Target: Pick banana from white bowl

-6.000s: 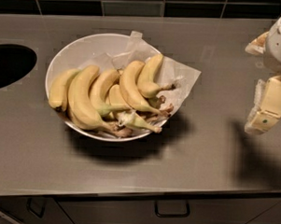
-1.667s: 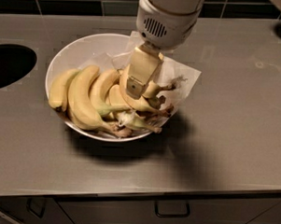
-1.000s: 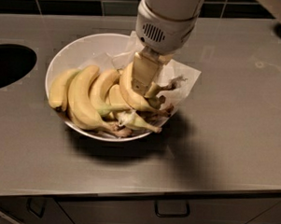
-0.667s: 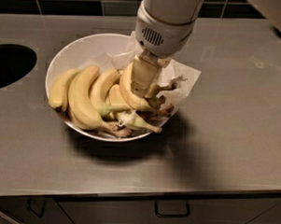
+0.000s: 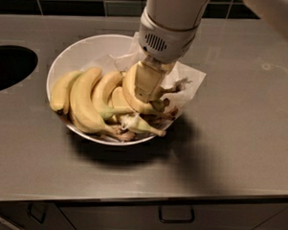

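Note:
The white bowl (image 5: 74, 50) stands on the grey counter, left of centre, lined with crumpled white paper (image 5: 189, 79). Several yellow bananas lie in it. The short, strongly curved banana (image 5: 129, 91) lies at the right of the bunch, mostly hidden under my gripper (image 5: 146, 86). My gripper reaches straight down from the white arm into the bowl and sits right on this banana. Longer, slimmer bananas (image 5: 82, 100) lie to its left, apart from the gripper.
A dark round opening (image 5: 7, 65) is cut into the counter at the far left. The counter's front edge runs along the bottom, with a drawer handle (image 5: 176, 216) below it. Dark tiles line the back wall.
My gripper moved from the right side of the counter to above the bowl, then sank a little lower onto the right-hand banana. The bananas have not visibly shifted.

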`<state>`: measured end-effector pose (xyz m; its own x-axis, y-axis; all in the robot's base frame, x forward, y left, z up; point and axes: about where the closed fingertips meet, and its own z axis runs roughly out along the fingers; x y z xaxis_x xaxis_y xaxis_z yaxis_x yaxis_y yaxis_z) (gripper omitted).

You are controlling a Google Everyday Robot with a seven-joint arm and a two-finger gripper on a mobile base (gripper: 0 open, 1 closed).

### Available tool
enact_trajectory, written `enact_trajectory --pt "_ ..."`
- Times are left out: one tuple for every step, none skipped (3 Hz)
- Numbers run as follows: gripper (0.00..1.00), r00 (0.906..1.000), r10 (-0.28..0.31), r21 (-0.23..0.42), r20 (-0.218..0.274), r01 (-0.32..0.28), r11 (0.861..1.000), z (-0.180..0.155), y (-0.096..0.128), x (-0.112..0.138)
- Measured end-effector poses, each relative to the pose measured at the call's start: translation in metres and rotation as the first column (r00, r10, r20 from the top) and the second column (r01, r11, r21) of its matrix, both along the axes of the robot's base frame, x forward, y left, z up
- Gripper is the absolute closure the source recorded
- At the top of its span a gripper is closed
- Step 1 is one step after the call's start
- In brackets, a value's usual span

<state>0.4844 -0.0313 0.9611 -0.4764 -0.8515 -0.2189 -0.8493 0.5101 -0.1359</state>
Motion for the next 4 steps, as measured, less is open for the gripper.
enact_trajectory --pt "0.42 1.0 0.0 -0.001 -0.004 0.0 1.0 -0.002 0.0 0.0" --pt "0.43 0.9998 0.002 -0.004 -0.021 -0.002 1.0 -0.009 0.0 -0.001" --pt "0.43 0.9997 0.002 -0.005 -0.025 -0.002 1.0 -0.01 0.0 -0.001" --pt "0.42 0.9992 0.004 -0.007 -0.04 -0.005 1.0 -0.016 0.001 0.0"
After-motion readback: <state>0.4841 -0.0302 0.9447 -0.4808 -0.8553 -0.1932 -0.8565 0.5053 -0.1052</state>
